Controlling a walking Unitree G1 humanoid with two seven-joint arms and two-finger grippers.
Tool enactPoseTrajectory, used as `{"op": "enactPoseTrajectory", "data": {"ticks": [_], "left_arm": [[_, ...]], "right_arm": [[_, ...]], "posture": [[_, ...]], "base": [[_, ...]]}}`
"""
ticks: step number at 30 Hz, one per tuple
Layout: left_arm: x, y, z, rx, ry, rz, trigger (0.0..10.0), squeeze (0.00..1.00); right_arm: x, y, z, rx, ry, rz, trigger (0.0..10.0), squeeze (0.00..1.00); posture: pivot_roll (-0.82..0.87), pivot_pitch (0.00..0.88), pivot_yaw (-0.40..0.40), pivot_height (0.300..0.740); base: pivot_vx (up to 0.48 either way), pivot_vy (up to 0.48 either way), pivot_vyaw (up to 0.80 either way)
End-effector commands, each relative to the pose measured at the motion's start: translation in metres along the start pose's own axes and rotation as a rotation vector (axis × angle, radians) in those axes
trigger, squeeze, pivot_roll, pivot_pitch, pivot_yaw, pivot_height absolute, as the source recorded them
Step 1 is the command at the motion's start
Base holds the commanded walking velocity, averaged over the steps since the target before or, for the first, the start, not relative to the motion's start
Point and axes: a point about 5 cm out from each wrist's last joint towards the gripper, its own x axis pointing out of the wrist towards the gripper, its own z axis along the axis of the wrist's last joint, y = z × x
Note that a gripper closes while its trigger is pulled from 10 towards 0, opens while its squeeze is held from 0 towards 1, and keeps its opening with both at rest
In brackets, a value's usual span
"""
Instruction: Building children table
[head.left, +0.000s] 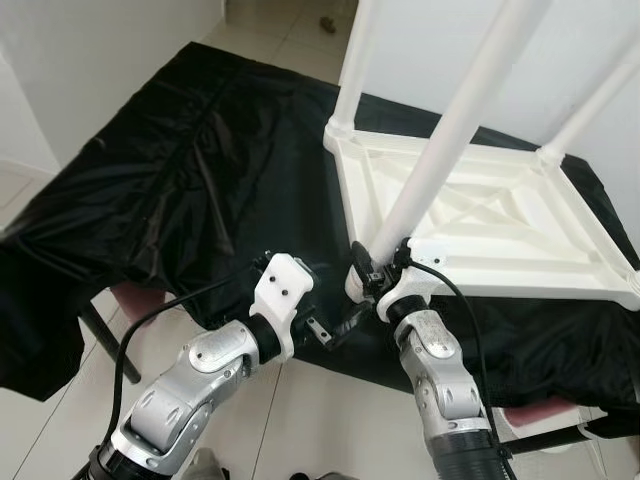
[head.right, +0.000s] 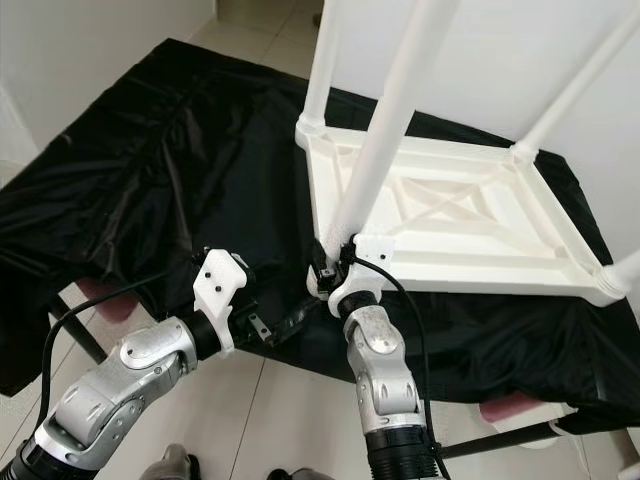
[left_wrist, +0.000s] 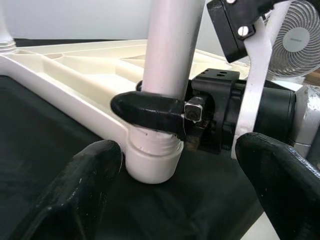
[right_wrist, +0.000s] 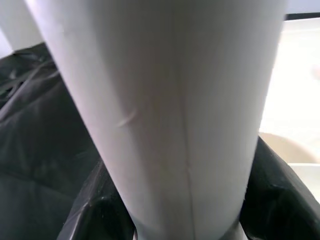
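Table (head.left: 490, 215) lies upside down on the black sheet (head.left: 180, 170), legs up. Your right gripper (head.left: 372, 282) is clamped round the near leg (head.left: 440, 140) just above its socket (left_wrist: 152, 160) — good spot, low on the tube. Left gripper (head.left: 335, 330) hangs spread wide and empty, just beside that corner. Likely hollow plastic: light, stiff, but smooth and slippery, so the round leg may twist in the fingers. Seating in the socket looks complete, though I can't be sure — push straight down, no side load.
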Motion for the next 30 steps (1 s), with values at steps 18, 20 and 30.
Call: {"op": "enactPoseTrajectory", "data": {"ticks": [18,20,30], "left_arm": [[0.002,-0.008,0.0,-0.002,0.001,-0.107,10.0,0.0],[0.003,-0.008,0.0,0.0,0.001,-0.107,10.0,0.0],[0.003,-0.006,0.001,0.015,0.001,-0.107,10.0,0.0]], "right_arm": [[-0.001,-0.026,-0.003,-0.045,0.034,0.152,10.0,1.0],[0.001,-0.031,-0.001,-0.067,0.026,0.229,10.0,1.0],[0.014,-0.041,0.002,-0.171,0.04,0.524,10.0,0.0]], "posture": [[0.13,0.094,-0.173,0.74],[0.13,0.086,-0.175,0.74],[0.14,0.064,-0.175,0.74]], "base": [[0.0,0.0,0.0],[0.0,0.0,0.0],[0.0,0.0,0.0]]}}
